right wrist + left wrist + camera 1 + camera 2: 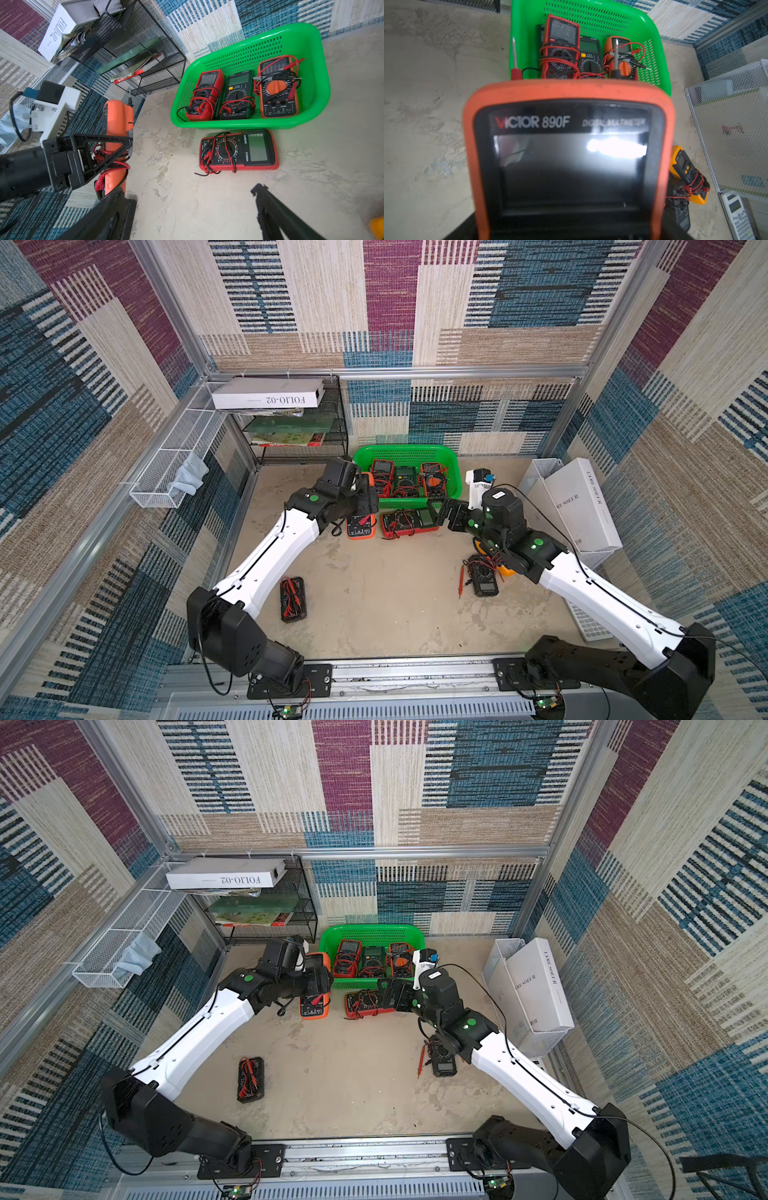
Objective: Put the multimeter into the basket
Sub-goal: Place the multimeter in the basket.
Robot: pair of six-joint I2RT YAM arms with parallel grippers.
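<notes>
Claws: left claw (116, 153) is clenched on the orange Victor 890F multimeter (571, 91), gripping across the lower body where red and black leads are wound. The case holds its fingers partly apart. Right claw (190, 190) is spread wide with nothing between its fingers.
Right claw, place: over the bench (395, 614) in front of the basket (455, 477), near the red ANENG multimeter (239, 149). In the right wrist view its fingertips stop short of that meter.
Held multimeter, place: outside the basket, just off the corner nearest the black mesh rack (299, 427), display end toward the basket. In the left wrist view its top edge overlaps the basket's near rim.
Basket contents: three meters side by side, each wound in leads: a red meter (207, 91), a dark green meter (236, 93) and an orange-dialled meter (278, 89).
Basket room: bare floor along the far wall, behind the three meters.
Basket front: the red ANENG multimeter lies flat, face up, lengthways along the near rim and just apart from it.
Farther from the basket: a black multimeter (293, 599) beside the left arm. A dark multimeter (482, 578) with a loose red probe and a yellow multimeter (689, 174) sit by the right arm.
Basket side away from the rack: a white mesh tray (536, 472) holding a white box (582, 506), with a calculator (737, 216) nearby.
Rack: a FOLIO-02 box (268, 393) on top, books on its shelves.
Open room: wide bare bench between the basket's front and the arm bases.
</notes>
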